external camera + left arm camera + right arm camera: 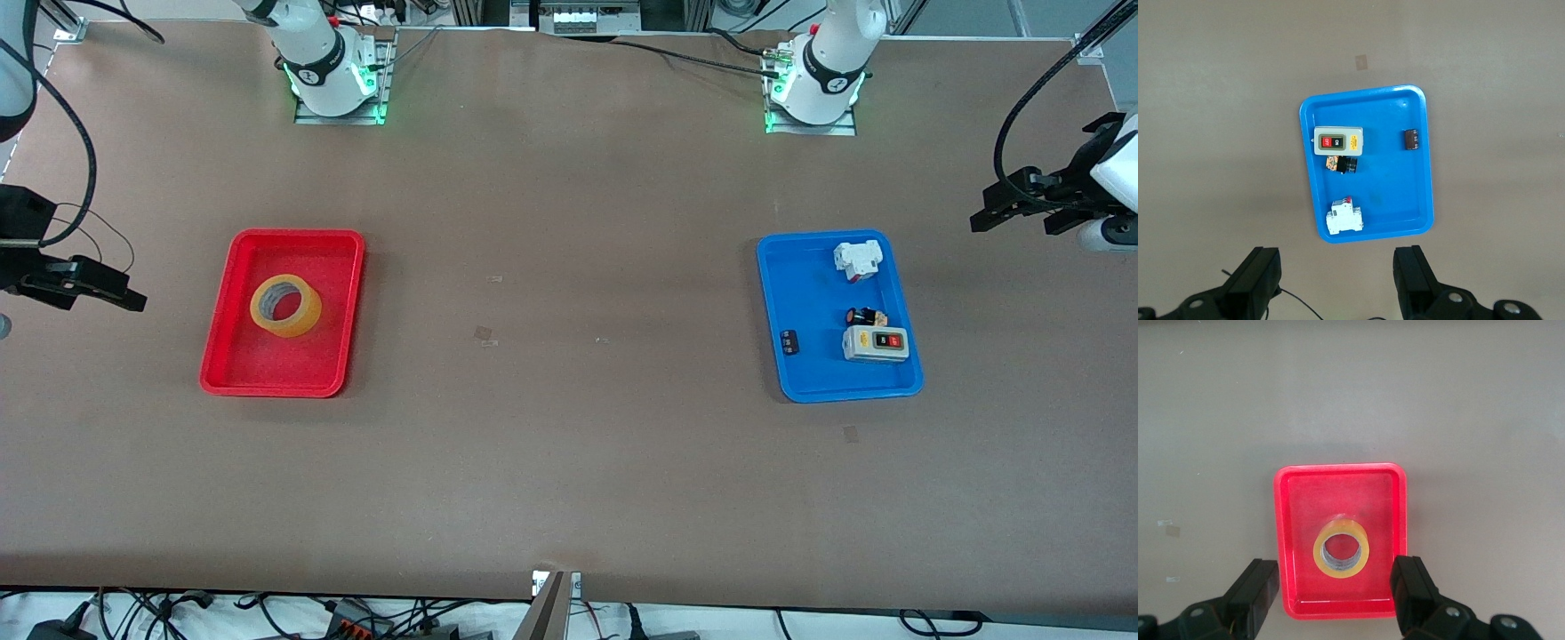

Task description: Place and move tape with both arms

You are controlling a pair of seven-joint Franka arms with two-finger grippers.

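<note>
Translucent yellow-amber tape roll point(285, 306) lies flat in a red plastic tray point(233, 356); the spread right end effector point(1338, 603) should descend centred, one finger entering the core at six o'clock; the spread left end effector point(1338, 283) waits.

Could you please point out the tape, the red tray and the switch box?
tape point(285, 305): front view, ring's top face.
red tray point(272, 383): front view, rim nearest the camera.
switch box point(876, 343): front view, its top face.

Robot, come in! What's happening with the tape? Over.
Left gripper open, up near blue tray. Right gripper open, up near red tray. Tape in red tray, untouched.
</note>
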